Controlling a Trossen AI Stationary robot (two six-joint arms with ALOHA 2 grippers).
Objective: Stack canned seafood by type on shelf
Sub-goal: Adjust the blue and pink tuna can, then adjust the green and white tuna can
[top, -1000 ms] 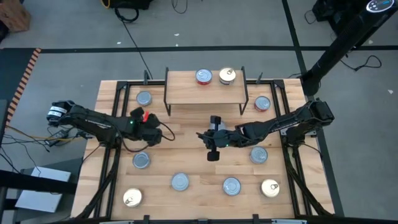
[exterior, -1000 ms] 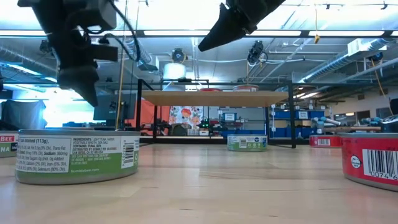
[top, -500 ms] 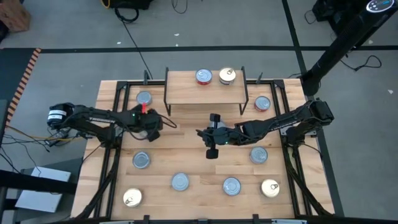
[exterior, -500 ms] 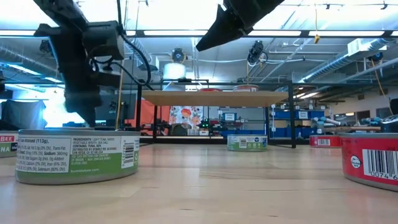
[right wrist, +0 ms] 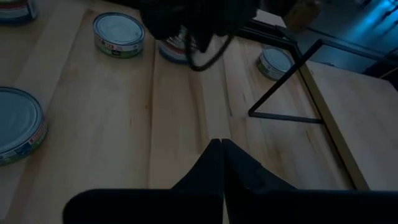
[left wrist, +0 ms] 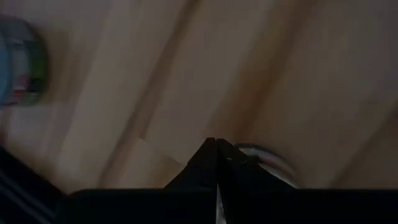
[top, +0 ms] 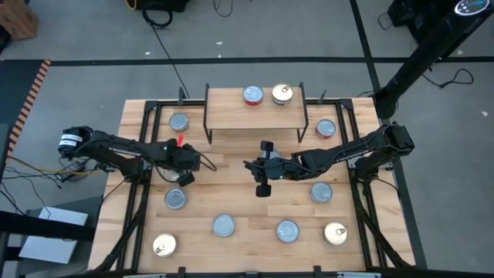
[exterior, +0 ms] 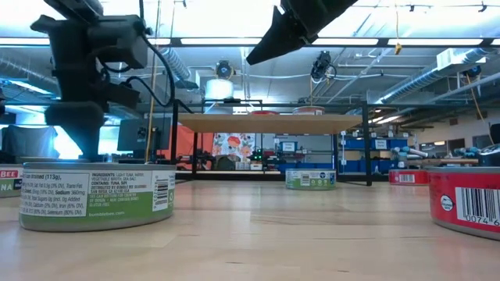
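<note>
barely begun: only two tins (top: 267, 95) up on the shelf (top: 231, 114) by the table's far edge, ten more spread across the table (top: 239, 193), left gripper (top: 184, 178) and right gripper (top: 263, 190) both pinched together, empty, mid-table.

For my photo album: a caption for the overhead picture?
Two robot arms hover over a table scattered with tins; two already sit on the shelf.

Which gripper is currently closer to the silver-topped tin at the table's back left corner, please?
Left. The left gripper sits just in front of that tin; the right gripper is off toward the table's middle.
</note>
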